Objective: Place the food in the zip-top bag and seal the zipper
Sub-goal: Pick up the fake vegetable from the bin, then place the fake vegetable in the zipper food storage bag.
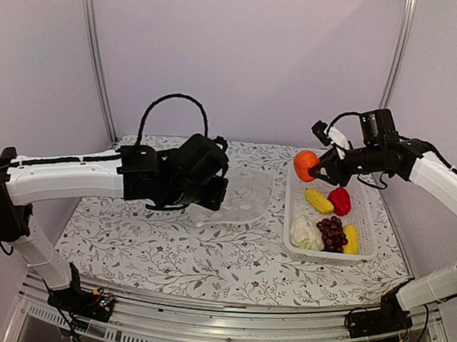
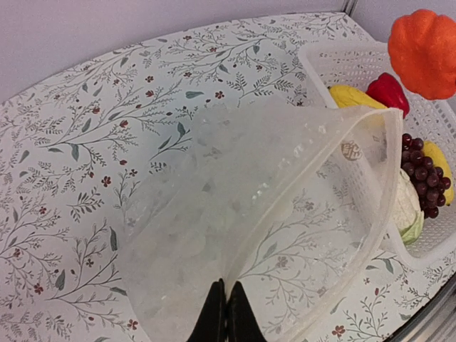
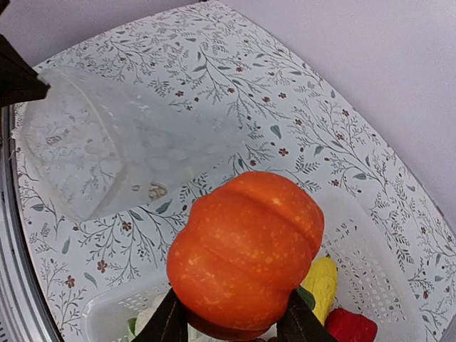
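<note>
My left gripper (image 2: 226, 285) is shut on the near edge of the clear zip-top bag (image 2: 249, 206), holding it up off the table. The bag's mouth gapes toward the basket, and the zipper strip (image 2: 390, 164) runs along its rim, unjoined. My right gripper (image 3: 231, 324) is shut on the orange pumpkin (image 3: 246, 249), which hangs over the basket's far left corner (image 1: 305, 165), apart from the bag (image 1: 242, 197). More food lies in the basket: a red pepper (image 1: 339, 199), two yellow pieces (image 1: 318, 200), grapes (image 1: 332, 231) and a cauliflower (image 1: 305, 234).
The white slotted basket (image 1: 369, 226) sits at the right of the floral tablecloth, close to the table's right edge. The left arm (image 1: 65, 178) stretches across the left half of the table. Purple walls and metal posts enclose the back.
</note>
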Controlling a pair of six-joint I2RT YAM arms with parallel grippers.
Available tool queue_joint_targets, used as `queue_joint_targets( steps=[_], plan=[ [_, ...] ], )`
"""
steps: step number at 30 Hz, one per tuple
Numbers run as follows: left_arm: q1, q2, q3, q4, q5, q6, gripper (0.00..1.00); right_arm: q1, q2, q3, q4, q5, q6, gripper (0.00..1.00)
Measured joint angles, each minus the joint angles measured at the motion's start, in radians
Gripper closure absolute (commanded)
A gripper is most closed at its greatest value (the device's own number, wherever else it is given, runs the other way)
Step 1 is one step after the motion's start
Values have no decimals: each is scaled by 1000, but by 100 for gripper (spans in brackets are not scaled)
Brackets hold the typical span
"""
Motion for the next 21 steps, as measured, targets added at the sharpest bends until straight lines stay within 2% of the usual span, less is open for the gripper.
queue_joint_targets(
  steps=[2, 9, 13, 21],
  plan=[
    [6, 0, 2, 7, 7, 0, 100, 32, -37, 32, -29, -95, -16, 67],
    [14, 0, 2, 32, 32, 0, 100, 220, -71, 115, -113, -238, -62, 67],
    [14, 0, 2, 47, 48, 0, 100, 290, -40, 150, -134, -264, -80, 67],
    [15, -17, 3, 75, 77, 13, 100, 309, 69, 161, -131, -255, -95, 66]
  ],
)
